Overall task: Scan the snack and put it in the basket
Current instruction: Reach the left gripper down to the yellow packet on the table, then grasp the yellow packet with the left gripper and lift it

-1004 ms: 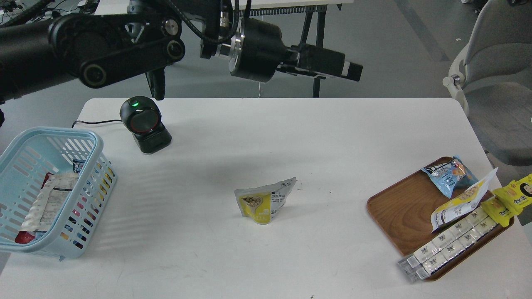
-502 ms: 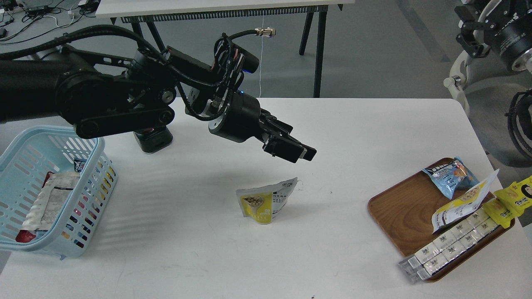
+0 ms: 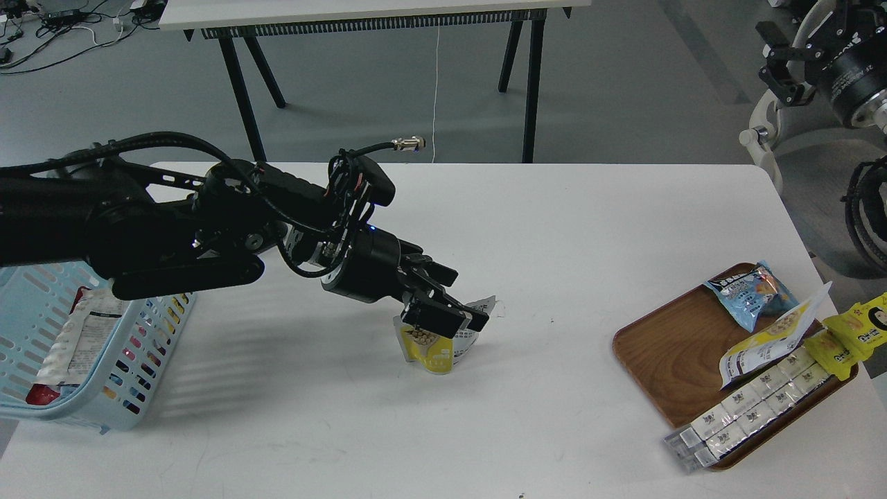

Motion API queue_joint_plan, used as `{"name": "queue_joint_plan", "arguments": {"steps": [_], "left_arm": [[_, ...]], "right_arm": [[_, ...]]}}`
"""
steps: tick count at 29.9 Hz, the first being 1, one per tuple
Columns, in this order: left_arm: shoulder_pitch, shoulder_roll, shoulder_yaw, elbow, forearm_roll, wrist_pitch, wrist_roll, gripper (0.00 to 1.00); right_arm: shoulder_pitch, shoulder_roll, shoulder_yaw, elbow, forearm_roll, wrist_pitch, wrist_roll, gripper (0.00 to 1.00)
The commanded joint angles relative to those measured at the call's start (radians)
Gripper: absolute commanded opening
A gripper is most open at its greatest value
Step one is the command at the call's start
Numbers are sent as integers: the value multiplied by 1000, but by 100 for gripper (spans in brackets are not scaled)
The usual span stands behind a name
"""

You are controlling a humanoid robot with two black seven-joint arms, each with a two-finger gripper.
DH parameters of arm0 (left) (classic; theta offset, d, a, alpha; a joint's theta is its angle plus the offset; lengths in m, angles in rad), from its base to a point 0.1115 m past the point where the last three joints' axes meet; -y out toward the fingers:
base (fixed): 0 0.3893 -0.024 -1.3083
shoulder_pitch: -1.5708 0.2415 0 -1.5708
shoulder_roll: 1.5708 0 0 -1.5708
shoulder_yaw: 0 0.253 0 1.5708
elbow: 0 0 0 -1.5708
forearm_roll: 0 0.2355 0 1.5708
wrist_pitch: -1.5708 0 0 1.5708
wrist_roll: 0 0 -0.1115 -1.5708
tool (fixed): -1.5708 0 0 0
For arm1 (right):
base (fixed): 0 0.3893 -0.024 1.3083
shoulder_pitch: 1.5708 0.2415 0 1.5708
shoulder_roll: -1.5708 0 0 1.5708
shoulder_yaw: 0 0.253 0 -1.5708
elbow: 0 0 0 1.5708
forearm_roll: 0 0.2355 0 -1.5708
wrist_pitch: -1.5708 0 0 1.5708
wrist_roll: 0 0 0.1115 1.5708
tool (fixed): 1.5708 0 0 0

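Note:
The snack (image 3: pixel 434 354), a small pouch with a yellow front picturing tan beans, stands upright at the middle of the white table (image 3: pixel 568 222). My left gripper (image 3: pixel 447 320) has come down onto its top, open, with a finger on each side of the pouch's upper part, which it partly hides. The light blue basket (image 3: pixel 104 409) stands at the table's left edge with several packets inside; my left arm hides its far rim. Of my right arm only the end shows at the top right; its gripper is partly in view.
A brown wooden tray (image 3: pixel 658 353) at the right holds a blue packet (image 3: pixel 748 291), a yellow-and-white pouch (image 3: pixel 769 343), a bright yellow packet (image 3: pixel 852 333) and a row of white packs (image 3: pixel 748 409). My left arm hides the scanner.
My left arm has swung down from high above the table's back edge to the snack's top, now covering the scanner. The right arm has come into view at the top right.

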State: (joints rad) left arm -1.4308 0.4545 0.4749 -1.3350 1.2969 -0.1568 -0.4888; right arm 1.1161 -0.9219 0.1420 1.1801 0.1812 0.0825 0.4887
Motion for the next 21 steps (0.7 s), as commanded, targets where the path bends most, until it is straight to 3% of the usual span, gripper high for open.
{"name": "queue_joint_plan", "arguments": {"steps": [1, 3, 9, 14, 15, 16, 17, 21], "left_arm": [[62, -2, -6, 34, 47, 40, 0, 95], [81, -4, -6, 53, 62, 65, 0, 87], [115, 0, 4, 86, 120, 143, 0, 52], [139, 1, 5, 97, 143, 157, 0, 34], [141, 1, 5, 99, 145, 157, 0, 25], [141, 1, 5, 99, 147, 158, 0, 9], [141, 1, 5, 99, 148, 161, 0, 3], [141, 3, 13, 102, 173, 163, 0, 0]], "right_arm": [[-6, -2, 2, 1, 0, 0, 0, 96], [-7, -2, 2, 1, 0, 0, 0, 96], [-7, -2, 2, 4, 0, 2, 0, 96], [-12, -3, 4, 18, 0, 2, 0, 96], [-13, -5, 4, 16, 0, 2, 0, 96], [-16, -5, 4, 18, 0, 2, 0, 96], [-22, -5, 5, 16, 0, 2, 0, 96], [-41, -8, 13, 16, 0, 2, 0, 96]]}}
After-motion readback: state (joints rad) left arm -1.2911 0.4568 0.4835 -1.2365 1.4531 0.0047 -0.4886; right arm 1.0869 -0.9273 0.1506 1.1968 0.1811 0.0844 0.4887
